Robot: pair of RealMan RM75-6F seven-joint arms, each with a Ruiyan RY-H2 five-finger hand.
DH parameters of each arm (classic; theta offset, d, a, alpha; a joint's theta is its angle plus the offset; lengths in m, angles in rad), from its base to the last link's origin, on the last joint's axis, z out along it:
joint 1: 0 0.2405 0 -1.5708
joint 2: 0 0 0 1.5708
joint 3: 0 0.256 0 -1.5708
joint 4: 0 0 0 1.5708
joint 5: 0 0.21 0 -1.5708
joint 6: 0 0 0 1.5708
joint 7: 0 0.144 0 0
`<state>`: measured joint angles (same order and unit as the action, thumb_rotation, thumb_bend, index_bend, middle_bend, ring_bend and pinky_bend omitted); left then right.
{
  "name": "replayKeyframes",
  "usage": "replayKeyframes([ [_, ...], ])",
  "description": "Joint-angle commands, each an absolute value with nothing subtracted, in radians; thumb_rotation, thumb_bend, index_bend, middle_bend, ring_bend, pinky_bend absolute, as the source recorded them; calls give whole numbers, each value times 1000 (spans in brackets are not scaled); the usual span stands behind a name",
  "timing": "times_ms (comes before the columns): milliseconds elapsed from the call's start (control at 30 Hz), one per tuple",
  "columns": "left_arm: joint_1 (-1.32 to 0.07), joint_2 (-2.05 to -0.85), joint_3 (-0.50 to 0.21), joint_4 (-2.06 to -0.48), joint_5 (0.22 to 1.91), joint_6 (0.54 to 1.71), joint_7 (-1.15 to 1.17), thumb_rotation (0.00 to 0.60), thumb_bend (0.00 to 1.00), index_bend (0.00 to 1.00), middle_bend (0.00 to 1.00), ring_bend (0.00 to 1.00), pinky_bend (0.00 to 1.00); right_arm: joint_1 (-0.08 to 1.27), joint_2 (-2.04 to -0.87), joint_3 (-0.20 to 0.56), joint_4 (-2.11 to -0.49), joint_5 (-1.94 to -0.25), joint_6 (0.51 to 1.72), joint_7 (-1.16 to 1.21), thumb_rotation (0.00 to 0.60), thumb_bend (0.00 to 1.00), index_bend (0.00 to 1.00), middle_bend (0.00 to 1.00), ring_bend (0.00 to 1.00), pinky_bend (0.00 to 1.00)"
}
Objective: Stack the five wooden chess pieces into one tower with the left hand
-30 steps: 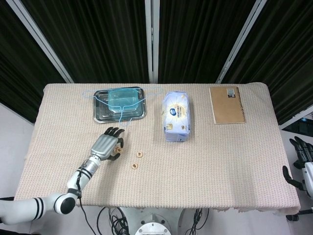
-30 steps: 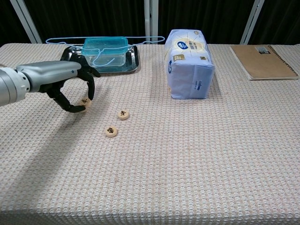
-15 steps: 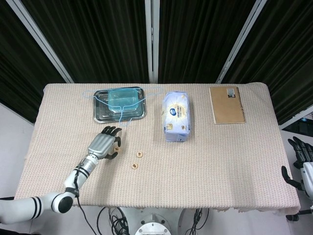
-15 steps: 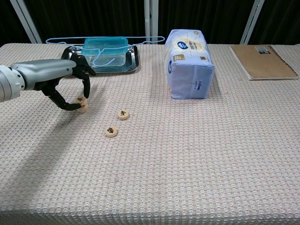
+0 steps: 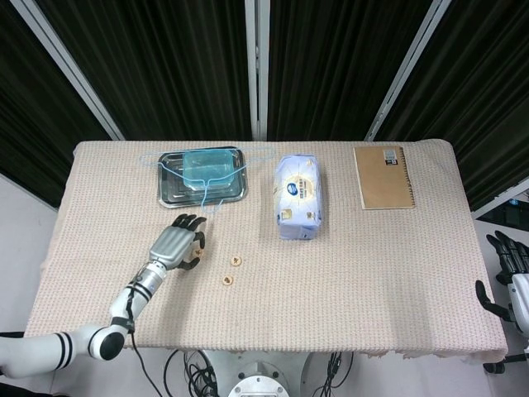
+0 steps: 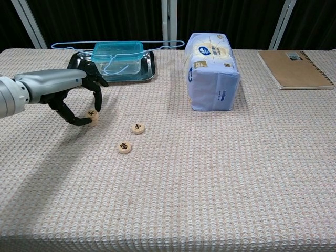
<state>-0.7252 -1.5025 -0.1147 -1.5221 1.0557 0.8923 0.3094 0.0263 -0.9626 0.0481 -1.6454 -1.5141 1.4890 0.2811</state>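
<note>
Left hand (image 6: 79, 100) fingers curled, pinching small stack of chess pieces (image 6: 92, 116); light, stiff, slippery discs, best gripped by rim; two loose pieces (image 6: 131, 137) just beyond fingertips

Bright, even overhead light; soft shadows.

Three spots show wooden chess pieces: one disc (image 6: 138, 128) near the table's middle, one disc (image 6: 124, 148) just at its 7 o'clock, and a short stack (image 6: 92, 117) at its 10 o'clock whose piece count cannot be told. There is one metal tray (image 6: 148, 68), one blue container (image 6: 118, 55), one tissue pack (image 6: 212, 73), one notebook (image 6: 295, 68), and two hands: left hand (image 6: 79, 92), right hand (image 5: 506, 258).
</note>
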Motion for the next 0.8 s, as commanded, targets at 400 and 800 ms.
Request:
replayKeyframes([
  [400, -720, -1507, -108, -1510, 1057, 895, 294, 600, 312, 488, 73, 0, 0, 27, -962, 46, -1646, -1515, 1486, 277, 600, 406, 0, 0, 0, 0],
  [800, -720, -1518, -109, -1494, 1069, 899, 280, 600, 311, 485, 73, 0, 0, 27, -959, 44, -1646, -1513, 1482, 279, 600, 406, 0, 0, 0, 0],
])
